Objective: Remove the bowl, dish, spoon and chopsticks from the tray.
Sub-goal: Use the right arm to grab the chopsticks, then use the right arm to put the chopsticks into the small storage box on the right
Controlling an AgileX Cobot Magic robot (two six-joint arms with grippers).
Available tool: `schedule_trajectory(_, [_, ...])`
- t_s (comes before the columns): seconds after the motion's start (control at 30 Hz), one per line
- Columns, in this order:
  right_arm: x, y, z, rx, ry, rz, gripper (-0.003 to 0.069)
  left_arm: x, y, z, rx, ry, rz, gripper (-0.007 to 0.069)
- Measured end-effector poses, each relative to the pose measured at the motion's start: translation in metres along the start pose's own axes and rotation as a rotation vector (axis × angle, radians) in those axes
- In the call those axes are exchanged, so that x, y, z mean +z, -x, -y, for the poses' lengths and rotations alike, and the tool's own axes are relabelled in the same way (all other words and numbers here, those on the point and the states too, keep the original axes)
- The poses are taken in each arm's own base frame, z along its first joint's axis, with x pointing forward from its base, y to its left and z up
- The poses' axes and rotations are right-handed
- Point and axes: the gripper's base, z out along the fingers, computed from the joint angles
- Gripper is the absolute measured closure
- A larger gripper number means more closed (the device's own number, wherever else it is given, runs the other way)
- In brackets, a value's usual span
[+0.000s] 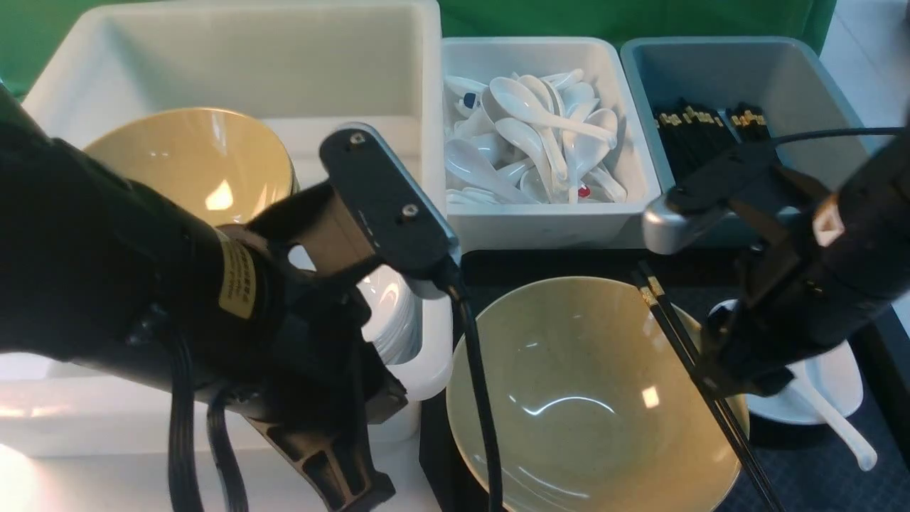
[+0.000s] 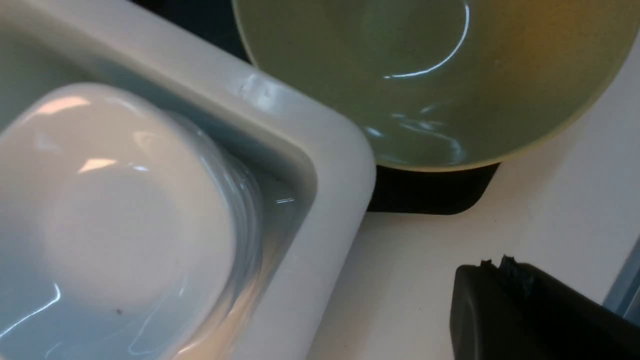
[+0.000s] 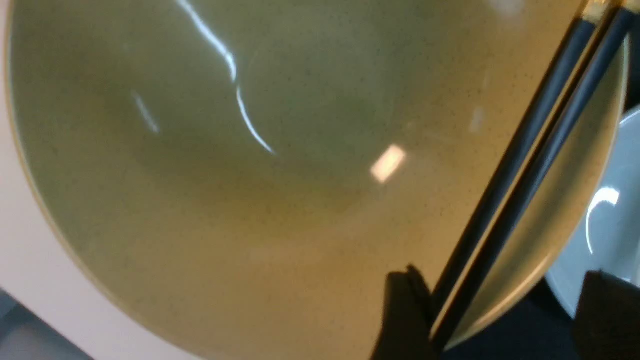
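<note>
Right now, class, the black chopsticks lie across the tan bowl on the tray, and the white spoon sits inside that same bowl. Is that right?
Not quite. The chopsticks do lie across the bowl on the tray, but the spoon sits in the small white dish beside it; the front view shows this.

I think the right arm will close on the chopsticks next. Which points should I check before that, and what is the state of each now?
1. Right end effector open: ok, fingers apart.
2. Chopsticks between its fingers: ok, near one finger.
3. Chopsticks side by side across the bowl rim: ok.
4. Spoon on the dish, apart from the chopsticks: ok.
5. Left end effector shut, away from the chopsticks: ok.
6. Room in the grey-blue bin: ok.
</note>
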Motion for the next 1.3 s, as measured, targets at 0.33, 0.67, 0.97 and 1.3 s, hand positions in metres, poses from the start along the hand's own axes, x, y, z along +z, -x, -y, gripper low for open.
schedule_trajectory(0.33, [0.046, 0.019, 0.007, 0.031, -0.027, -0.109, 0.0133, 0.000, -0.002, 0.001, -0.014, -0.002, -0.022, 0.0640])
schedule_trajectory(0.67, [0.064, 0.026, 0.009, 0.057, -0.034, -0.116, 0.0264, 0.000, -0.002, 0.000, -0.009, 0.005, -0.024, 0.0640])
schedule_trajectory(0.97, [0.063, 0.026, 0.010, 0.062, -0.040, -0.111, 0.0534, 0.000, -0.003, 0.000, -0.009, 0.006, -0.030, 0.0640])
schedule_trajectory(1.3, [-0.046, 0.064, 0.053, 0.105, -0.229, 0.225, 0.0530, 0.000, 0.002, -0.001, -0.019, 0.021, 0.025, 0.0640])
